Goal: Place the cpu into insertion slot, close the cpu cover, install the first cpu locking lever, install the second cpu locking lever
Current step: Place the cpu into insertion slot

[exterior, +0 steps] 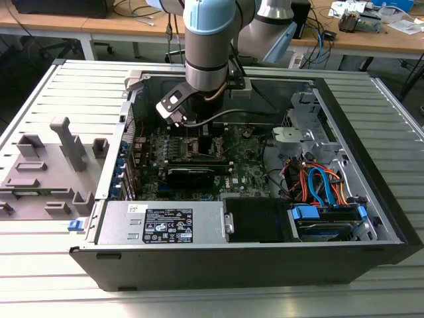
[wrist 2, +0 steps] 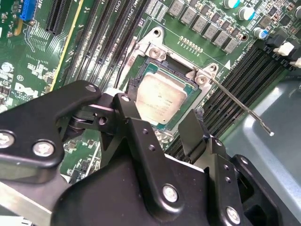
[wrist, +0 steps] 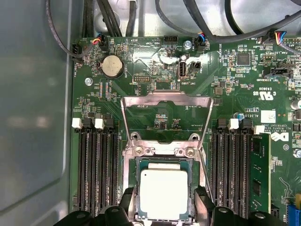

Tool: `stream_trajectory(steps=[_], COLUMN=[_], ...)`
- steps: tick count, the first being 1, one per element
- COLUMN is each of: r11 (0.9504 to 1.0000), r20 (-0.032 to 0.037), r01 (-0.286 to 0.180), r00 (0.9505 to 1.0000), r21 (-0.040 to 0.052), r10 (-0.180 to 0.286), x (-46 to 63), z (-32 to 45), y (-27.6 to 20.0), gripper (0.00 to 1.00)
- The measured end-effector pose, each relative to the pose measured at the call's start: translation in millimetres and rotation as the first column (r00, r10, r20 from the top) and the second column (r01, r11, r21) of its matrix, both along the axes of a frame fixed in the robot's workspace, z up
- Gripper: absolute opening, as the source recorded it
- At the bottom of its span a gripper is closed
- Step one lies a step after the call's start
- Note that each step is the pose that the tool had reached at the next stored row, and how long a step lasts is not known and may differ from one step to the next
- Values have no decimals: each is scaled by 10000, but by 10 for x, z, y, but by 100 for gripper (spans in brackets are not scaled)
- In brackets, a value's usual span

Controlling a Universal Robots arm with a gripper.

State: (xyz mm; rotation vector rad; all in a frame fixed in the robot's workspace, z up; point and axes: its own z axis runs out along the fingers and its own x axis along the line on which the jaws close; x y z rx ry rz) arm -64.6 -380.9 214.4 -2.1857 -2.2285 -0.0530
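Where the cpu [wrist: 164,194] lies: flat in the socket [wrist: 162,161] on the motherboard [wrist: 235,94], pale metal top up.
Cpu cover [wrist: 165,99]: in the first wrist view it stands raised beyond the socket's hinge, with green board showing through its window; not closed over the chip.
Locking lever [wrist 2: 235,104]: the second wrist view gives its length, a thin rod lifted free and slanting out over the memory slots [wrist 2: 244,77].
Gripper [wrist: 165,212]: spread wide, one of the fingers [wrist: 129,207] on each side of the socket, the chip between them, nothing gripped. Contact with the socket's edges cannot be judged.
Second wrist view: the gripper [wrist 2: 157,111] body covers the near edge of the cpu [wrist 2: 160,101].
Near the socket: memory slots [wrist: 94,174] on both sides, a coin cell [wrist: 112,66] beyond the cover, black cables [wrist: 211,28] across the far edge of the board.
Exterior view: the arm [exterior: 209,46] reaches down into the computer case [exterior: 232,268], and its wrist is above the socket.
Case contents: power supply [exterior: 165,224] along the near wall, blue and orange cables [exterior: 318,185] toward the exterior view's right.
Outside the case: a grey fixture [exterior: 46,165] on the slatted table [exterior: 40,278], on the exterior view's left.
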Motion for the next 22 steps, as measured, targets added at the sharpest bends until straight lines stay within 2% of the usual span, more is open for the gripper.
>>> stream_trajectory(steps=[1, 4, 5, 6, 9, 22], r11=[10000, 10000, 10000, 10000, 10000, 10000], r20=[-1, -1, -1, -1, -1, 0], r01=[0, 0, 0, 0, 0, 0], r00=[10000, 10000, 10000, 10000, 10000, 10000], r21=[0, 4, 5, 8, 18, 65], r10=[0, 0, 0, 0, 0, 0], x=[0, 0, 0, 0, 0, 0], z=[1, 2, 2, 2, 2, 21], y=[0, 0, 0, 0, 0, 0], gripper=[62, 42, 42, 29, 11, 11])
